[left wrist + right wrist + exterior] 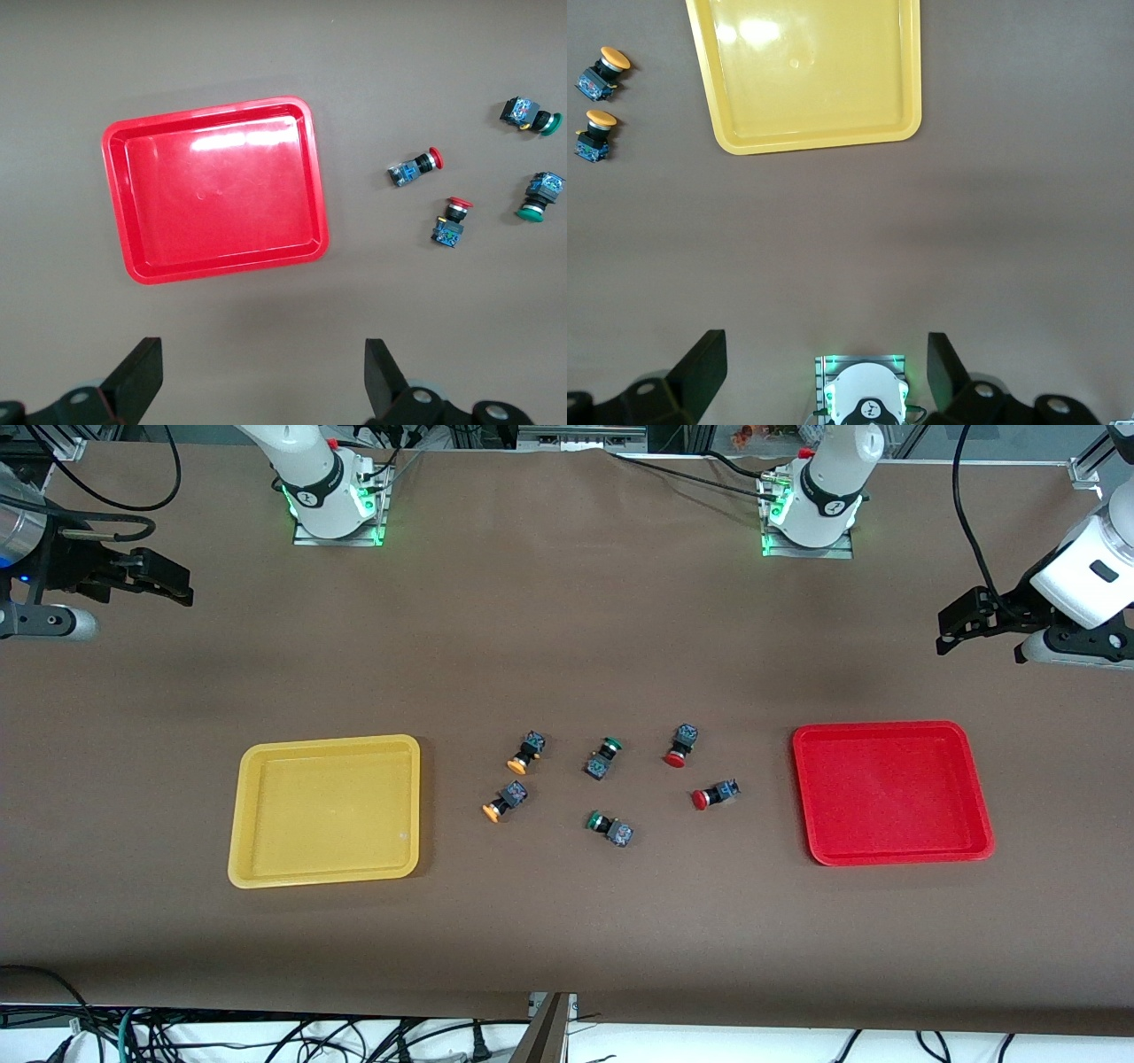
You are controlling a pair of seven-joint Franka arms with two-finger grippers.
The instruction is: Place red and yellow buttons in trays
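Observation:
Two orange-yellow buttons (525,752) (504,801) lie beside the yellow tray (328,810). Two red buttons (679,746) (716,794) lie beside the red tray (890,793). Both trays hold nothing. My left gripper (952,627) is open and empty, up in the air past the red tray at its arm's end of the table. Its wrist view shows the open fingers (142,376), the red tray (217,190) and the red buttons (415,167) (452,222). My right gripper (173,583) is open and empty over the other end. Its wrist view shows the yellow tray (811,71) and the yellow buttons (604,71) (594,135).
Two green-capped buttons (603,757) (609,827) lie between the yellow and red ones. They also show in the left wrist view (530,115) (539,195). The arm bases (332,500) (811,509) stand at the table's back edge. Brown tabletop surrounds the trays.

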